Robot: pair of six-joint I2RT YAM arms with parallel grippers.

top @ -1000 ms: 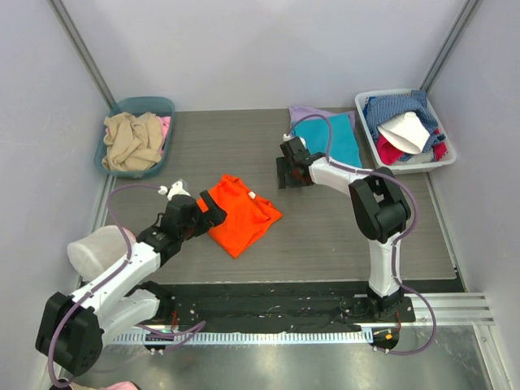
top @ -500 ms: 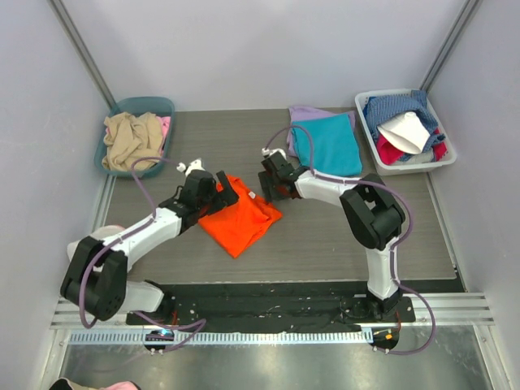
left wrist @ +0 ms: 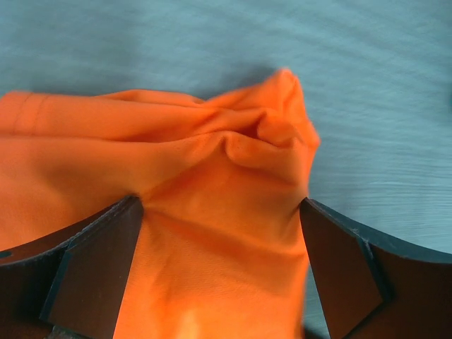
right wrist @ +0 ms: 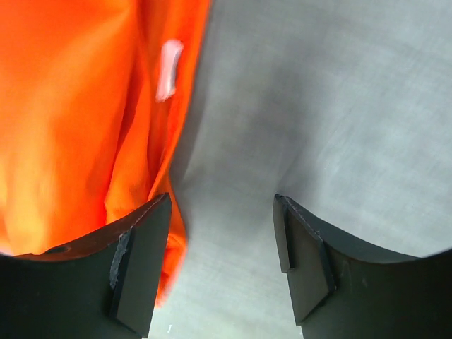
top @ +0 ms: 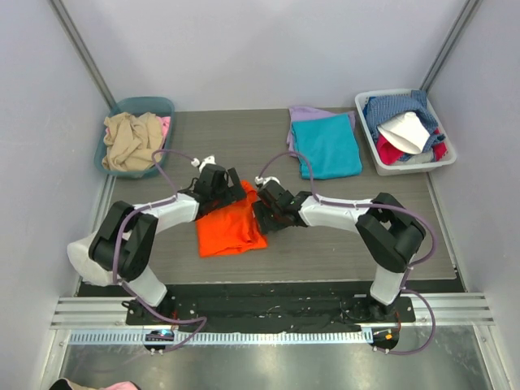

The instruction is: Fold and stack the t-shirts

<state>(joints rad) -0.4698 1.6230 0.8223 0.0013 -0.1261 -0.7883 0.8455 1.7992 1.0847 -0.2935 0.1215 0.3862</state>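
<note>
Tabletop point(top: 349, 236): orange t-shirt point(top: 230, 230) beneath left gripper point(top: 232, 195)

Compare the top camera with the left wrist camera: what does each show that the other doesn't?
Top only: the teal shirt on the lavender shirt at the back, and the right claw at the right edge of the orange shirt. Left wrist only: a bunched ridge of cloth ahead of the open left claw. Both: the orange shirt on the table.

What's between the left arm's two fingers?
The orange shirt, bunched up between the open left fingers. The left wrist view shows it.
</note>
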